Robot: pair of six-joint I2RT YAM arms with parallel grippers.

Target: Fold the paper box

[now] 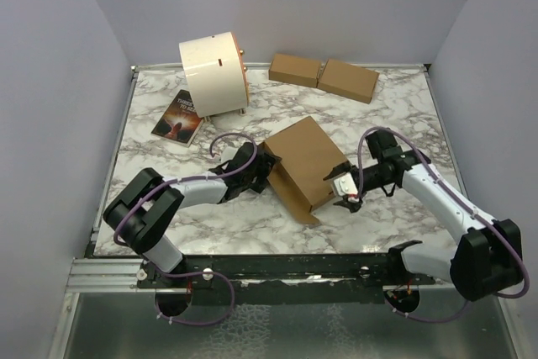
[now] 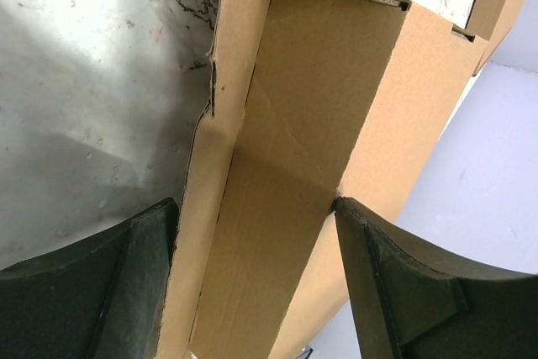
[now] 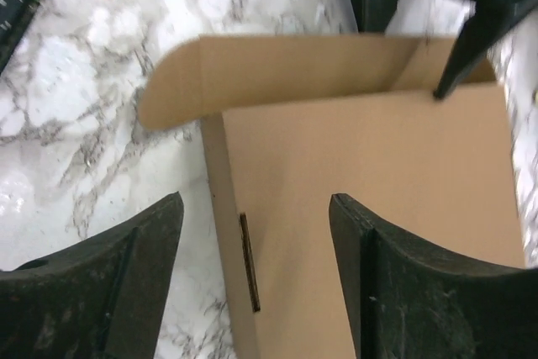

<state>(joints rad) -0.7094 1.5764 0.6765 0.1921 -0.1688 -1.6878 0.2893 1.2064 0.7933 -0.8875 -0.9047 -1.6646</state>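
The paper box (image 1: 307,161), plain brown cardboard, lies partly folded in the middle of the marble table with one long wall raised. My left gripper (image 1: 256,170) is at its left side. In the left wrist view both fingers stand astride the raised side wall (image 2: 286,174), and the left gripper (image 2: 254,203) is open. My right gripper (image 1: 346,191) hovers at the box's near right corner. In the right wrist view it (image 3: 256,197) stands open astride the box's edge with a slot (image 3: 249,262), one finger over marble and one over the panel (image 3: 378,174).
At the back of the table stand a cream cylindrical drum (image 1: 212,73) and two small closed brown boxes (image 1: 295,69) (image 1: 349,80). A book (image 1: 177,117) lies at the back left. Pale walls close in the table on three sides.
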